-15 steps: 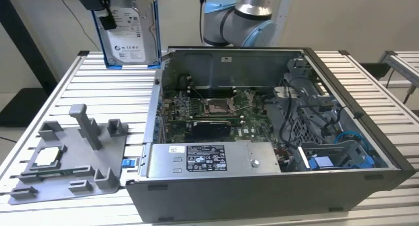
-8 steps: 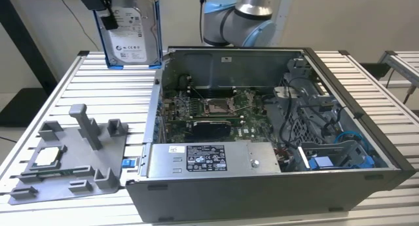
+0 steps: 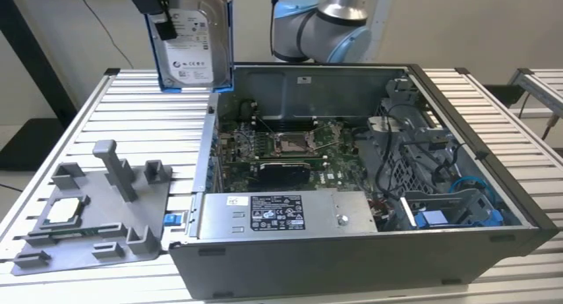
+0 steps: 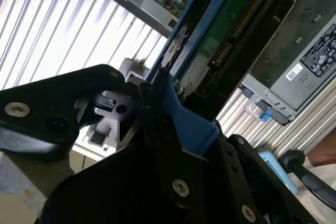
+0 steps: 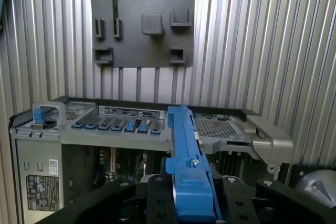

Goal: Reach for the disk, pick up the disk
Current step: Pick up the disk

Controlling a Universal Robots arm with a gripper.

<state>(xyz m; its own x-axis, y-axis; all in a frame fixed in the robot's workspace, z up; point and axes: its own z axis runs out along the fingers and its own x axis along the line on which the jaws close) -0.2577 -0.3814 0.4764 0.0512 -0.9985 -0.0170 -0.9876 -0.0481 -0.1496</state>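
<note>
holding disk (image 3: 192,47) upright in air, high above slatted table (image 3: 105,119), just beside rear corner of open computer case (image 3: 519,205) on exterior view's left. gripper (image 3: 161,24) clamped on it; in first wrist view blue bracket (image 5: 189,171) sits pinched between 2 black jaws. judgement: drive stiff, dense for its size, shock-sensitive. green circuit board (image 4: 220,35) bare on underside in second wrist view, best left untouched. plastic bracket smooth, may flex or slip; bracket rails look safest hold. grey fixture tray (image 3: 88,244) well below.

Raised tool (image 3: 165,26) clamped on disk (image 3: 198,50)
</note>
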